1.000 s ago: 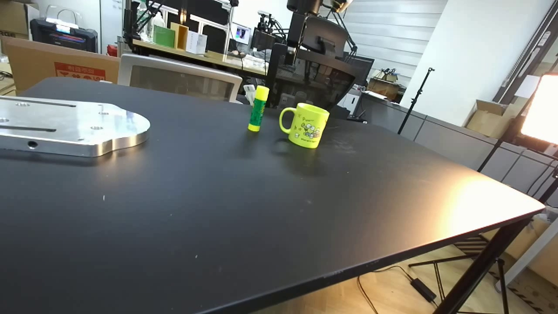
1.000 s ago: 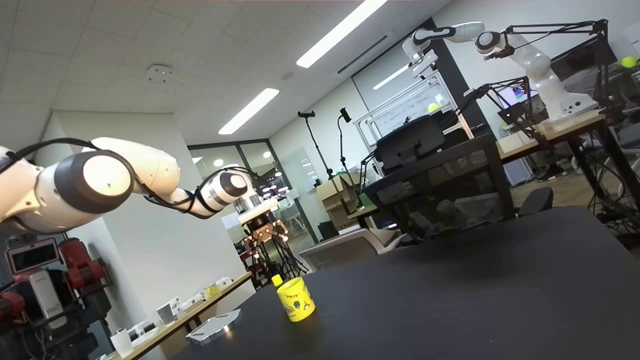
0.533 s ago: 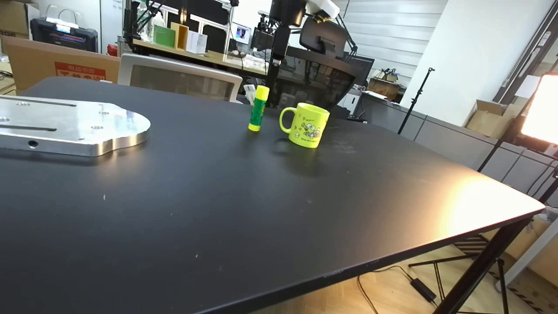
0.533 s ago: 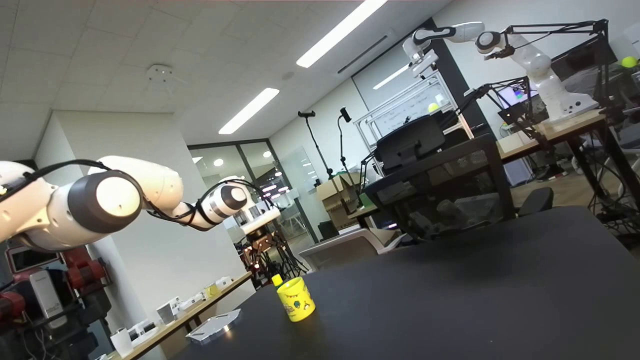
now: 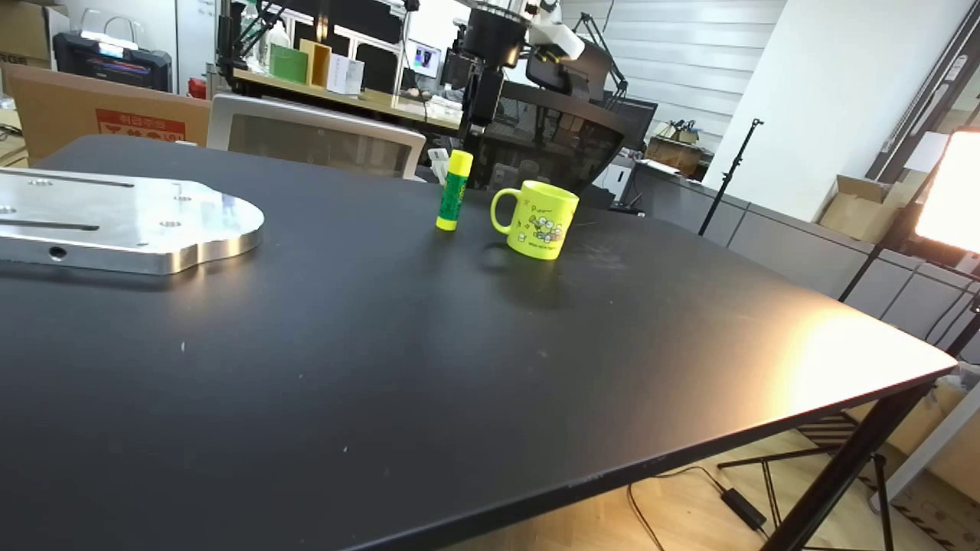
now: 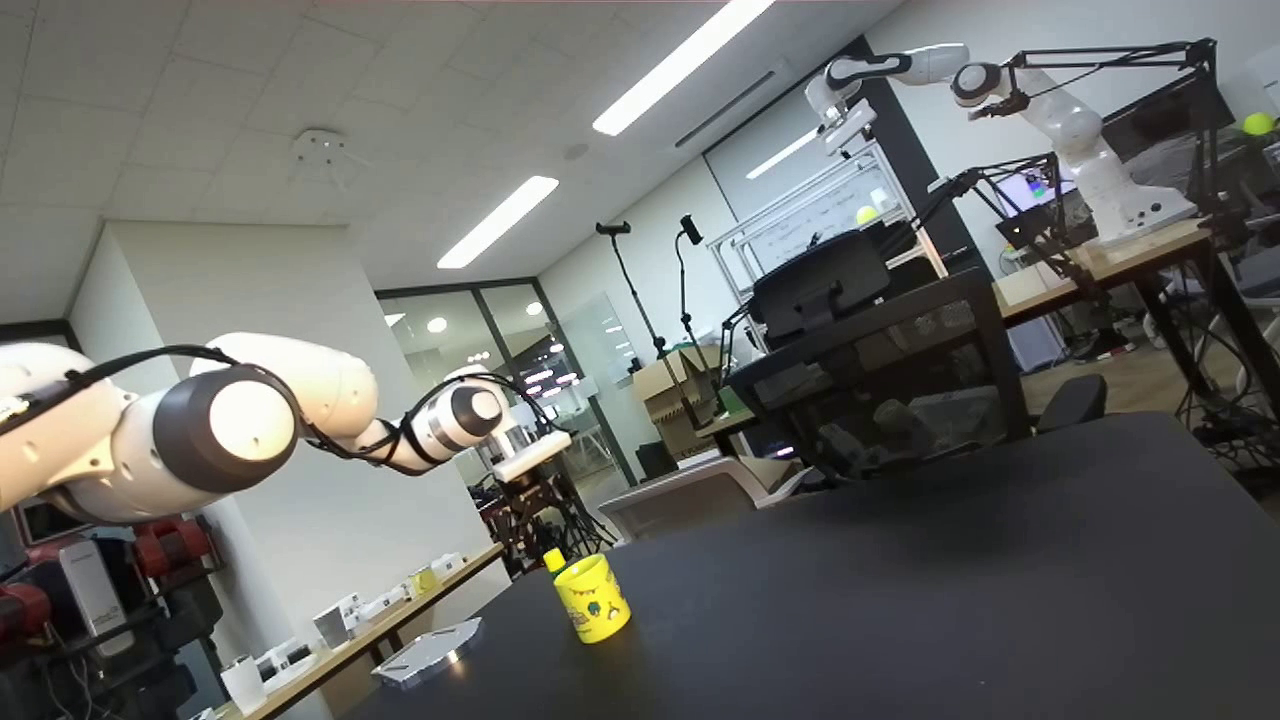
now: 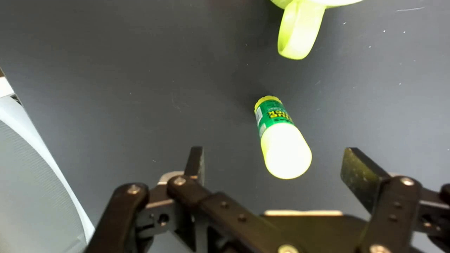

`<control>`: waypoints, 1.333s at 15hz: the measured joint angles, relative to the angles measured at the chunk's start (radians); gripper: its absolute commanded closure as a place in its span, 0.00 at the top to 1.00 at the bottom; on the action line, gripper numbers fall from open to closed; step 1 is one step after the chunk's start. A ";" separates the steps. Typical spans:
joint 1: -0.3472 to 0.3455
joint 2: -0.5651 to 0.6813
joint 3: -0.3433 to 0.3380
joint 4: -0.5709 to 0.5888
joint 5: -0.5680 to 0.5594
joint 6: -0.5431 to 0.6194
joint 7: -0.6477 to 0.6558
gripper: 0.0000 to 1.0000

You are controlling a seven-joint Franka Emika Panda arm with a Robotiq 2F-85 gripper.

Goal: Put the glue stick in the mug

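The black two-fingered pincer [image 7: 272,158] is coming lower, toward the slim, yellow-capped green glue stick [image 5: 454,190], so the grasp seems to be approaching. Its jaws are standing wide apart and are holding nothing. The stick is standing upright on the matt black bench [image 5: 344,329], near the bright yellow-green mug [image 5: 540,220], whose loop handle [image 7: 306,33] is pointing roughly to it; by my judgement, this handle is asking for some care. A silver metal plate [image 5: 115,252] is lying well apart, probably not hindering.

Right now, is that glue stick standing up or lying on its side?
Upright: in an exterior view, the glue stick stands on end on the dark table, yellow cap uppermost.
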 measured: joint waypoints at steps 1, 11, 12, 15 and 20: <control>-0.001 0.006 0.004 0.005 0.005 -0.001 -0.007 1.00; -0.007 0.063 0.010 0.041 0.035 -0.004 -0.041 0.51; -0.008 0.066 0.010 0.042 0.038 -0.004 -0.042 0.45; -0.010 0.069 0.012 0.046 0.055 -0.008 -0.046 0.25; -0.022 0.069 0.024 0.069 0.096 -0.030 -0.052 0.09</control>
